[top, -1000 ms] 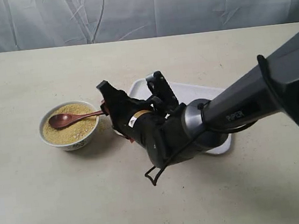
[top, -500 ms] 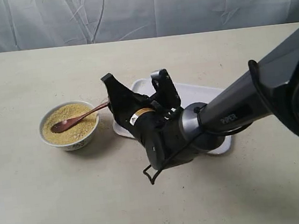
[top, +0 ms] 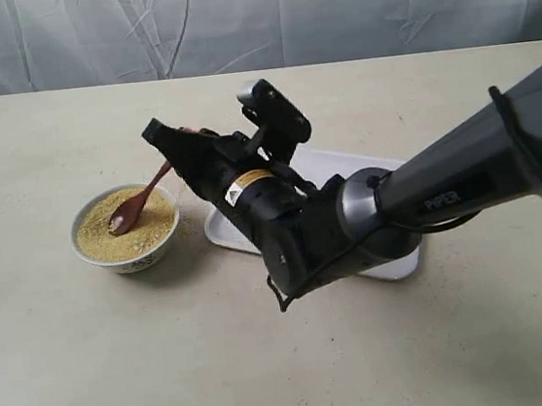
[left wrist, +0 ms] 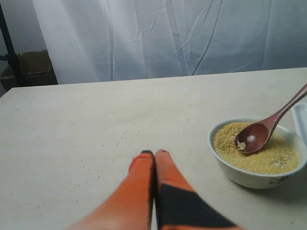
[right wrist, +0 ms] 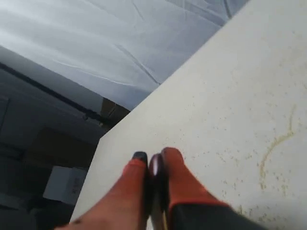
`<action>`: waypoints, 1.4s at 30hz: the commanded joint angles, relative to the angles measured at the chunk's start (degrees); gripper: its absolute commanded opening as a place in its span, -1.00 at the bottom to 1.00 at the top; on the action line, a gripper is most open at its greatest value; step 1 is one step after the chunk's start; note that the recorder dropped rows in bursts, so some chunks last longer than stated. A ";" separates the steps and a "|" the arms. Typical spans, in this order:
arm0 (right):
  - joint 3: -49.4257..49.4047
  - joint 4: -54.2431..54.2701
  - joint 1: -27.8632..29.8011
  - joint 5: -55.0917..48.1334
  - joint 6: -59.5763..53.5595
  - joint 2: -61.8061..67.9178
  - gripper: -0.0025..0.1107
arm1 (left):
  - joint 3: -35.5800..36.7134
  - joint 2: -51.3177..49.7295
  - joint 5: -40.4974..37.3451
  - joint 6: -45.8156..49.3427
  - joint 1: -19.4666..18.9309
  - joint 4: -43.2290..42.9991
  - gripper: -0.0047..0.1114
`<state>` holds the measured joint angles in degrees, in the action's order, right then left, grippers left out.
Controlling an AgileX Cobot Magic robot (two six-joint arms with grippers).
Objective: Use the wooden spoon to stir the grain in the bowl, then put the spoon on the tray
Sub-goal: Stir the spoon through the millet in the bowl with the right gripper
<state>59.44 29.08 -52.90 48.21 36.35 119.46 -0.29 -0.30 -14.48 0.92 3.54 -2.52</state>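
The bowl (top: 128, 251) stands on the worktop (top: 75, 372), left of the tray (top: 357, 167) and apart from it. It is filled nearly to the rim with the grain (top: 145, 232). The part of the tray not hidden by the right arm carries nothing.

The wooden spoon (top: 138, 197) is tilted steeply. Its round end rests on the grain near the middle of the bowl, and its handle rises up and to the right, clear of the rim. In the left wrist view a few granules lie in the spoon's hollow.

The right gripper (top: 159, 137) is above and to the right of the bowl. It is clamped on the upper end of the spoon handle. In the right wrist view its orange fingers (right wrist: 136, 172) press together on a dark sliver of the handle.

The left gripper (left wrist: 154, 154) is beside the bowl and well apart from it. Its fingers are pressed together and grasp nothing.

One second ago the spoon lay almost flat across the grain. Half a second ago its handle sloped gently over the right rim. Since then the right gripper has risen and moved left, raising the handle off the rim.
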 commanded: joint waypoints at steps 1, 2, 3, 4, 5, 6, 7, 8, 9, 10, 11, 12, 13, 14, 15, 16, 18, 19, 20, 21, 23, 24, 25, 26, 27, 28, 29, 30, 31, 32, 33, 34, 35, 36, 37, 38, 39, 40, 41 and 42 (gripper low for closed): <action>-0.35 -2.11 0.28 0.29 -9.42 -4.24 -0.97 | 0.29 0.30 0.75 -0.02 -0.11 -0.10 -0.92; -0.35 -2.11 0.28 0.29 -10.71 -4.96 -0.97 | 0.29 0.30 0.75 -0.02 -0.11 -0.10 -0.92; -0.35 -2.27 0.28 0.17 -12.36 -5.82 -0.97 | 0.29 0.30 0.75 -0.02 -0.11 -0.10 -0.92; -0.35 -2.37 0.28 0.17 -14.50 -6.61 -0.97 | 0.29 0.30 0.75 -0.02 -0.11 -0.10 -0.92; -0.35 -2.77 0.28 0.02 -17.00 -7.21 -0.97 | 0.29 0.30 0.75 -0.02 -0.11 -0.10 -0.92; -0.35 -3.42 0.28 -0.07 -19.73 -7.88 -0.97 | 0.29 0.30 0.75 -0.02 -0.11 -0.10 -0.92; -0.35 -4.42 0.28 -0.07 -22.67 -8.20 -0.97 | 0.29 0.30 0.75 -0.02 -0.11 -0.10 -0.92; -0.35 -5.61 0.28 -0.26 -25.23 -8.32 -0.97 | 0.29 0.30 0.75 -0.02 -0.11 -0.10 -0.92; -0.35 -7.96 0.28 -0.82 -28.48 -8.56 -0.97 | 0.29 0.30 0.75 -0.02 -0.11 -0.10 -0.92; -0.35 -9.66 0.28 -1.77 -30.10 -8.54 -0.97 | 0.29 0.30 0.75 -0.02 -0.11 -0.10 -0.92; -0.35 -11.31 0.28 -2.60 -31.44 -8.54 -0.97 | 0.29 0.30 0.75 -0.02 -0.11 -0.10 -0.92; -0.35 -13.55 0.28 -3.81 -33.10 -8.54 -0.97 | 0.29 0.30 0.75 -0.02 -0.11 -0.10 -0.92; -0.35 -14.91 0.28 -4.35 -34.03 -8.54 -0.97 | 0.29 0.30 0.75 -0.02 -0.11 -0.10 -0.92; -0.35 -16.26 0.28 -4.45 -35.15 -8.54 -0.97 | 0.29 0.30 0.75 -0.02 -0.11 -0.10 -0.92; -0.35 -16.77 0.28 -4.45 -36.35 -8.54 -0.97 | 0.29 0.30 0.75 -0.02 -0.11 -0.10 -0.92; -0.35 -16.88 0.28 -4.34 -37.77 -8.54 -0.97 | 0.29 0.30 0.75 -0.02 -0.11 -0.10 -0.92; -0.35 -16.75 0.28 -4.66 -40.62 -8.54 -0.97 | 0.29 0.30 0.75 -0.02 -0.11 -0.10 -0.92; -0.35 -16.61 0.28 -5.37 -41.84 -8.54 -0.97 | 0.29 0.30 0.75 -0.02 -0.11 -0.10 -0.92; -0.35 -16.52 0.28 -6.16 -42.92 -8.54 -0.97 | 0.29 0.30 0.75 -0.02 -0.11 -0.10 -0.92; -0.35 -16.26 0.28 -6.55 -43.75 -8.44 -0.97 | 0.29 0.30 0.75 -0.02 -0.11 -0.10 -0.92; -0.35 -15.70 0.28 -7.01 -44.06 -7.77 -0.97 | 0.29 0.30 0.75 -0.02 -0.11 -0.10 -0.92; -0.35 -15.56 0.28 -7.15 -44.06 -7.22 -0.97 | 0.29 0.30 0.75 -0.02 -0.11 -0.10 -0.92; -0.35 -15.56 0.28 -7.01 -44.06 -6.79 -0.97 | 0.29 0.30 0.75 -0.02 -0.11 -0.10 -0.92; -0.35 -15.56 0.28 -7.01 -43.87 -6.12 -0.97 | 0.29 0.30 0.75 -0.02 -0.11 -0.10 -0.92; -0.35 -15.56 0.28 -6.77 -42.94 -5.52 -0.97 | 0.29 0.30 0.75 -0.02 -0.11 -0.10 -0.92; -0.35 -15.56 0.28 -6.59 -41.90 -5.03 -0.97 | 0.29 0.30 0.75 -0.02 -0.11 -0.10 -0.92; -0.35 -15.84 0.28 -6.47 -40.20 -4.60 -0.97 | 0.29 0.30 0.75 -0.02 -0.11 -0.10 -0.92; -0.23 -15.96 0.28 -6.32 -38.90 -4.29 -0.97 | 0.29 0.30 0.75 -0.02 -0.11 -0.10 -0.92; -0.12 -16.34 0.28 -6.32 -37.57 -3.88 -0.97 | 0.29 0.30 0.75 -0.02 -0.11 -0.10 -0.92; 0.01 -16.90 0.28 -6.32 -36.72 -3.69 -0.97 | 0.29 0.30 0.75 -0.02 -0.11 -0.10 -0.92; 0.29 -17.29 0.28 -6.44 -35.82 -3.62 -0.97 | 0.29 0.30 0.75 -0.02 -0.11 -0.10 -0.92; 0.56 -17.29 0.17 -6.43 -35.08 -3.59 -0.97 | 0.29 0.30 0.75 -0.02 -0.11 -0.10 -0.92; 1.00 -17.29 0.17 -6.43 -34.64 -3.59 -0.97 | 0.29 0.30 0.75 -0.02 -0.11 -0.10 -0.92; 1.47 -17.73 0.17 -6.57 -34.12 -3.59 -0.97 | 0.29 0.30 0.75 -0.02 -0.11 -0.10 -0.92; 1.92 -18.46 0.17 -6.57 -33.41 -3.59 -0.97 | 0.29 0.30 0.75 -0.02 -0.11 -0.10 -0.92; 2.30 -19.51 0.17 -6.47 -32.71 -3.59 -0.97 | 0.29 0.30 0.75 -0.02 -0.11 -0.10 -0.92; 2.71 -20.68 0.17 -6.47 -32.07 -3.59 -0.97 | 0.29 0.30 0.75 -0.02 -0.11 -0.10 -0.92; 3.21 -21.95 0.17 -6.47 -31.50 -3.59 -0.97 | 0.29 0.30 0.75 -0.02 -0.11 -0.10 -0.92; 3.49 -22.89 0.17 -6.47 -31.40 -3.59 -0.97 | 0.29 0.30 0.75 -0.02 -0.11 -0.10 -0.92; 3.78 -23.74 0.17 -6.47 -31.40 -3.59 -0.97 | 0.29 0.30 0.75 -0.02 -0.11 -0.10 -0.92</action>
<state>62.18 8.73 -52.90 41.37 3.86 115.84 -0.29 -0.30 -14.48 0.92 3.54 -2.52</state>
